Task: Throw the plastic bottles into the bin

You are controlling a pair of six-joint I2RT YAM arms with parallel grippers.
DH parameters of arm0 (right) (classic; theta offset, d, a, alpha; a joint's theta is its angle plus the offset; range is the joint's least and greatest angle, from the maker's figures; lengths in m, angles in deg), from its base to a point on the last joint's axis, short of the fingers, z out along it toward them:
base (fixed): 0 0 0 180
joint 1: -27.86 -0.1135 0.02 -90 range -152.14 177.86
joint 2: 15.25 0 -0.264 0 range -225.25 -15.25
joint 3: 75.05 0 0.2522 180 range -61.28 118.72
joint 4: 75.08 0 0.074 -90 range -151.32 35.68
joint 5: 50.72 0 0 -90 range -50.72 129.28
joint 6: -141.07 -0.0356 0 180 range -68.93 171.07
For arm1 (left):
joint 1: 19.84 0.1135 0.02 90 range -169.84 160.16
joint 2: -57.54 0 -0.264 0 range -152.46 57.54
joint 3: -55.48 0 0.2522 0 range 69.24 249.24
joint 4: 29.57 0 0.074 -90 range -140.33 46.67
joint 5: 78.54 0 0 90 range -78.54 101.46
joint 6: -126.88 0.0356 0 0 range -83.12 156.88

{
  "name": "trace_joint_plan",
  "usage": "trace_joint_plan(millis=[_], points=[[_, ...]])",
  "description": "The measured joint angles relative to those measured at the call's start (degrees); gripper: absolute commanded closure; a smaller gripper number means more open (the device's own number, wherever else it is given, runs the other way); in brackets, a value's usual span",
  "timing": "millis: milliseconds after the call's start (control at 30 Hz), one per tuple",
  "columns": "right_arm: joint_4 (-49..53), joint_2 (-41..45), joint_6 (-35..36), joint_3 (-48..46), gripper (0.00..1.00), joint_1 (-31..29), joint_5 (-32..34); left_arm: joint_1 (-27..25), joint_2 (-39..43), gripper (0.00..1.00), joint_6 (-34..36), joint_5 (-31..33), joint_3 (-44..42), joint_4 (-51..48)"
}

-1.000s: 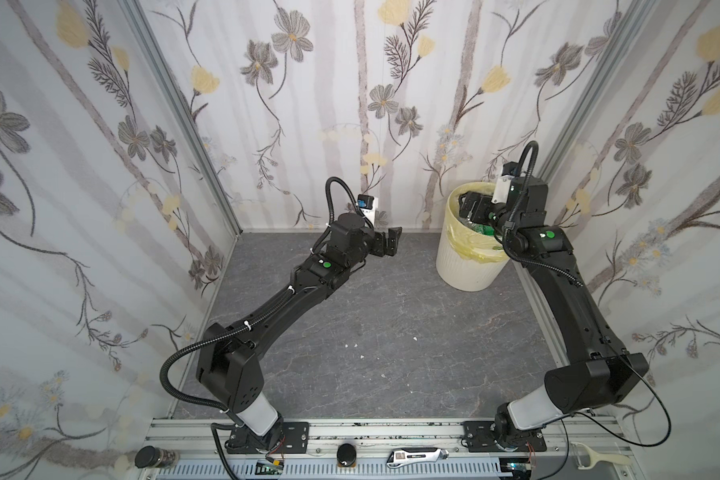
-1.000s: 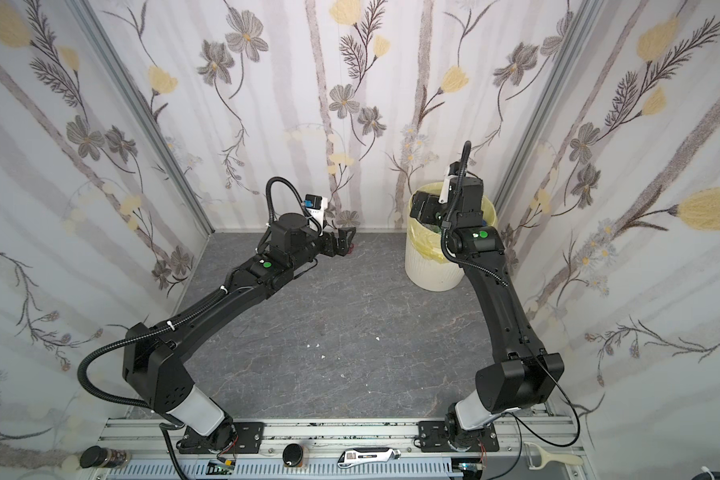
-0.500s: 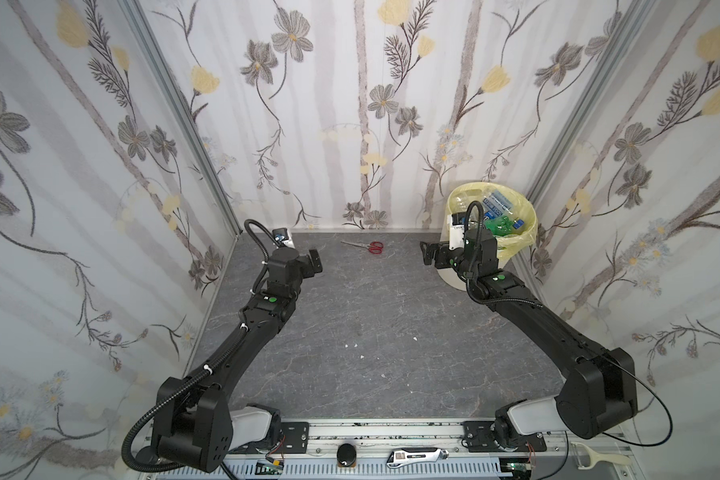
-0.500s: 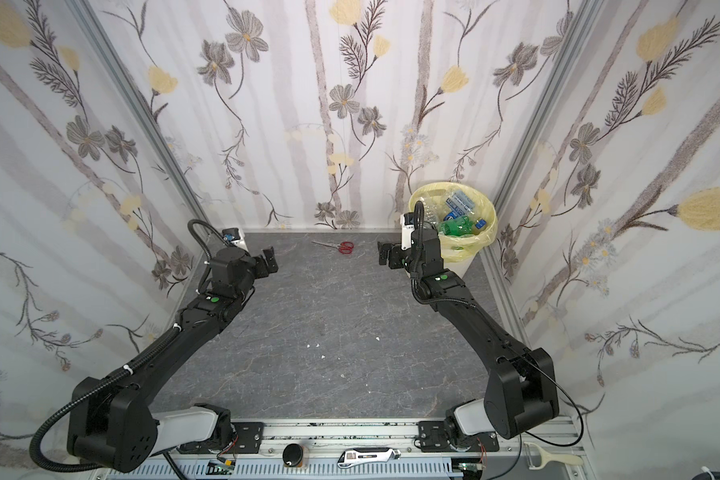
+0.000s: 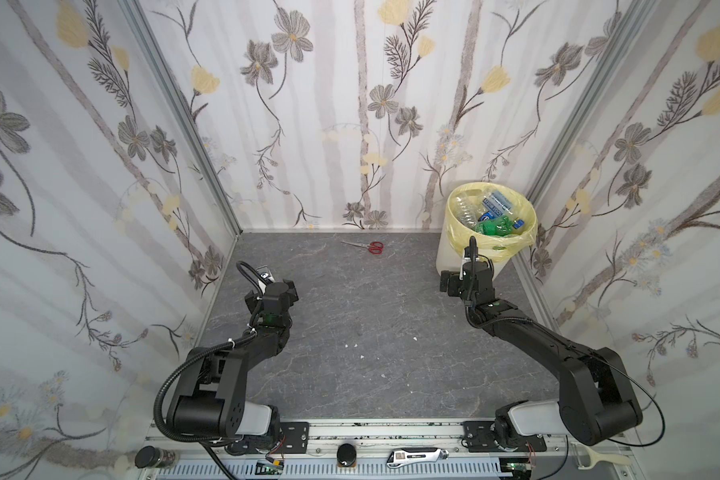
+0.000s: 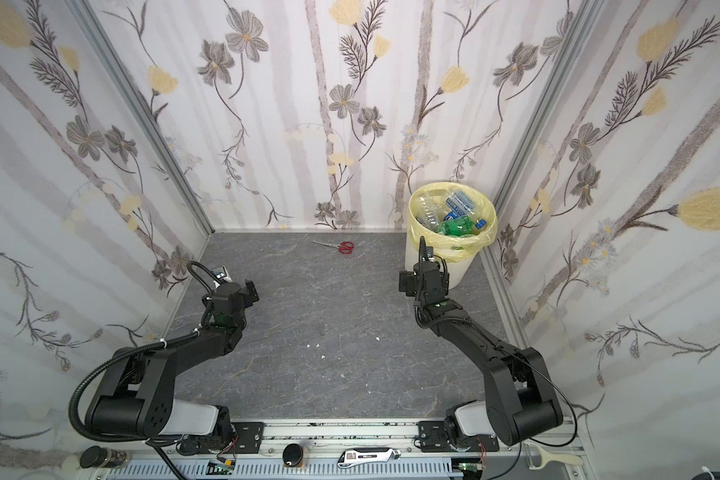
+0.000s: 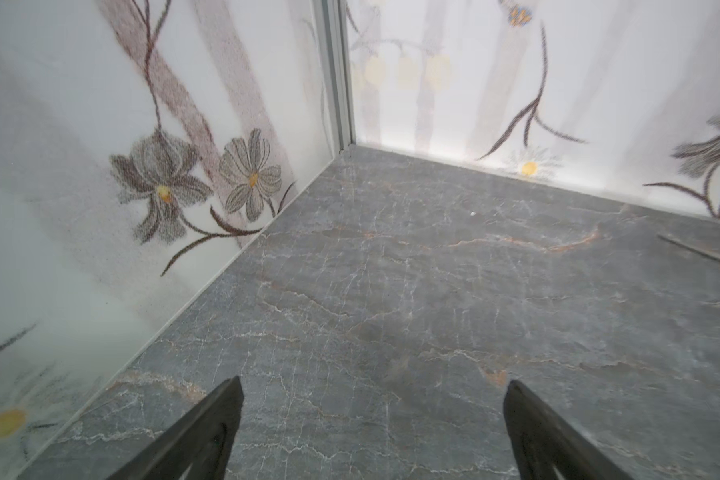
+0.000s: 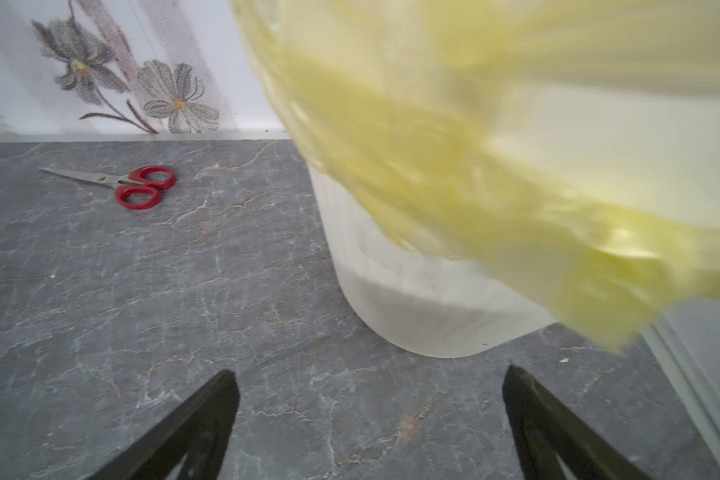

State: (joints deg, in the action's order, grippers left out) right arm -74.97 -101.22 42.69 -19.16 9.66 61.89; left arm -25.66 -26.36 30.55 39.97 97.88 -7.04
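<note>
In both top views the plastic bottles (image 5: 491,208) lie heaped inside the bin (image 5: 445,257), so seemingly none remains to fetch; the left wrist view shows the left gripper (image 7: 373,384) spread wide and empty, well away from the bin; the right wrist view, the right gripper (image 8: 368,374) equally agape just beside it.

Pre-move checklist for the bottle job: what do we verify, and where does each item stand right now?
1. Left pincer open and empty: ok.
2. Right pincer open and empty: ok.
3. Plastic bottles in the bin, none seen on the table in both top views: ok.
4. Bin upright, liner folded over its rim: ok.
5. Scissors at the table's far edge, apart from both pincers: ok; not a bottle, so probably leave them.
6. Right pincer clear of the liner: cannot tell; the liner hangs close in the right wrist view.
</note>
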Motion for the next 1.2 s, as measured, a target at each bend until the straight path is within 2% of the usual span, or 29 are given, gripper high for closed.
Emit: trace_joint_plan(millis=[200, 400, 633, 733, 967, 1200], points=[[-11.3, 6.0, 5.3, -11.0, 0.0, 3.3, 7.6, 0.7, -6.2, 0.0, 0.4, -4.1, -2.5, 10.1], [-26.1, 6.9, 6.4, -19.6, 0.0, 8.2, 11.0, 1.0, -5.7, 0.0, 2.4, -9.6, -6.5, 18.4], [-43.7, 2.7, 6.3, -26.3, 0.0, 9.3, 10.7, 2.9, -5.2, 0.0, 3.1, -16.5, -12.0, 27.9], [-47.9, 2.7, 6.3, -28.2, 0.0, 9.3, 9.6, 3.1, -6.7, 0.0, 3.3, -18.8, -15.1, 32.5], [-58.7, 3.5, 6.9, -34.0, 0.0, 9.3, 6.1, 2.1, -7.0, 0.0, 3.3, -17.5, -15.3, 37.7], [-64.3, 3.5, 7.1, -35.7, 0.0, 10.0, 3.2, 1.9, -7.0, 0.0, 3.3, -16.5, -15.4, 38.5]])
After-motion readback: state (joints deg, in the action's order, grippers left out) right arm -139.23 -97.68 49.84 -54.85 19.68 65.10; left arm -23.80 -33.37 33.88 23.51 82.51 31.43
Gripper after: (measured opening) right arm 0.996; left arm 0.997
